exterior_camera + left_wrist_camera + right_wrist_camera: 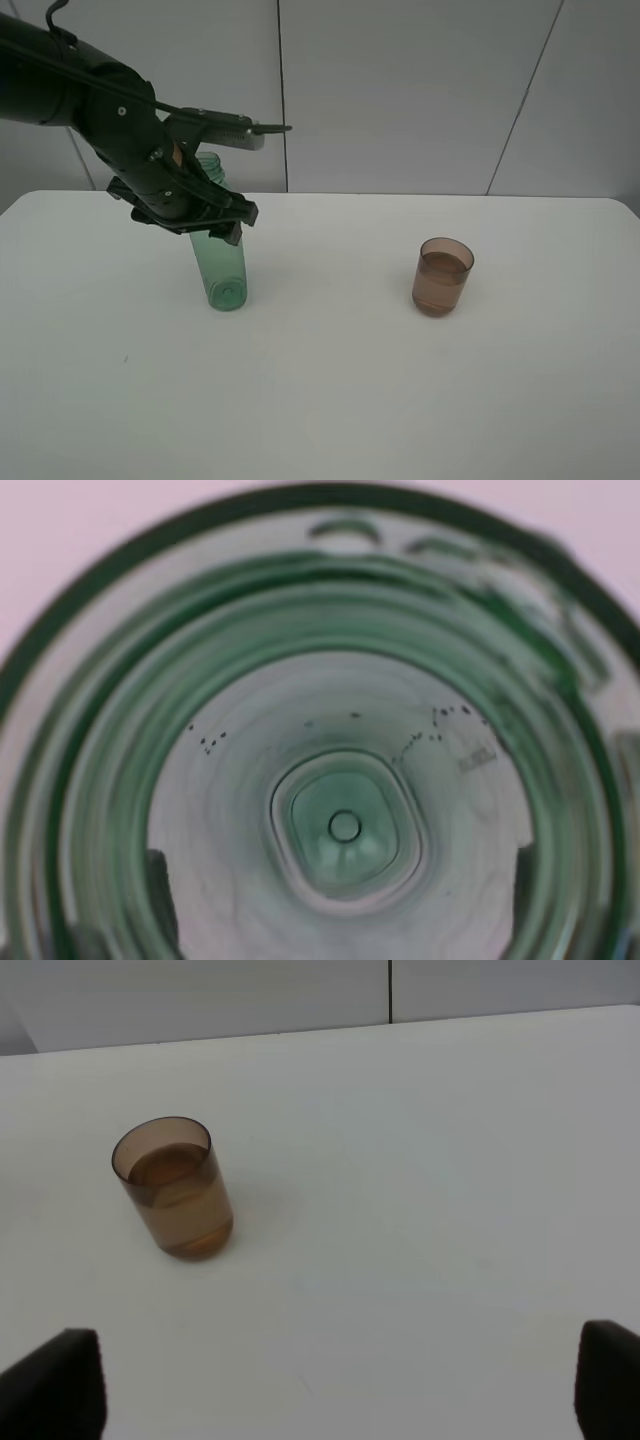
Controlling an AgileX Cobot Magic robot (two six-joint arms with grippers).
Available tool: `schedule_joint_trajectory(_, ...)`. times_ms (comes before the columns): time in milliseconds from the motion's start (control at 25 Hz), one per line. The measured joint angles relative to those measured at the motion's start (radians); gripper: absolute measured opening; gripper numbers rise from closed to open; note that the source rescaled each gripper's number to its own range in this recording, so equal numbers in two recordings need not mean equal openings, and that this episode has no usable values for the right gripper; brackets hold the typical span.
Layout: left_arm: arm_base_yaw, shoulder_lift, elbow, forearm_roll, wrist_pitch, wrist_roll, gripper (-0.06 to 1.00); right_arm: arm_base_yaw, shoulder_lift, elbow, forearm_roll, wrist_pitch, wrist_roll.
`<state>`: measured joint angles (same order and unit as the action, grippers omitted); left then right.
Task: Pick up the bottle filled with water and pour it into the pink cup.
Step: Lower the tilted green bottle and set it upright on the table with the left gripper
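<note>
Exterior high view alone takes in the whole layout: a green transparent bottle (pixel 222 268) stands upright on the white surface (pixel 330 400) at centre left of the frame, and the pink cup (pixel 442 277) stands right of centre, well apart from it, holding brownish liquid partway up. The left end effector (pixel 205 212) sits around the bottle's upper body, just under the neck, with the dark arm reaching in from the upper left corner. Its jaws flank the bottle, but whether they press on the plastic or stand slightly off it cannot be told from this angle.

Left wrist view adds what the high camera cannot: a close look straight down through the bottle's (pixel 345 825) open neck to its moulded base, with concentric green rings filling the frame. The fingers themselves are not clearly seen there.

Right wrist view shows the cup (pixel 175 1188) at left of centre, upright and standing free on the surface (pixel 430 1210). The right end effector's (pixel 335 1385) two dark fingertips (pixel 55 1385) sit at the lower corners, spread wide with nothing between them.

Bare surface lies between bottle and cup and across the whole foreground. The surface's far edge runs just behind the bottle, against grey wall panels (pixel 400 90).
</note>
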<state>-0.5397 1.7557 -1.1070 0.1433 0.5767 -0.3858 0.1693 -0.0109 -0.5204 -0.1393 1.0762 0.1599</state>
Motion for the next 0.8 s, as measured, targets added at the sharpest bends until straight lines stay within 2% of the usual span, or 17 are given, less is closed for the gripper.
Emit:
schedule_joint_trajectory(320, -0.001, -0.042, 0.000, -0.036, 0.120, -0.004, 0.47, 0.000, 0.000, 0.000, 0.000, 0.000, 0.000)
schedule_joint_trajectory(800, -0.058, -0.128, 0.000, -0.065, 0.164, -0.033, 0.47, 0.000, 0.000, 0.000, 0.000, 0.000, 0.000)
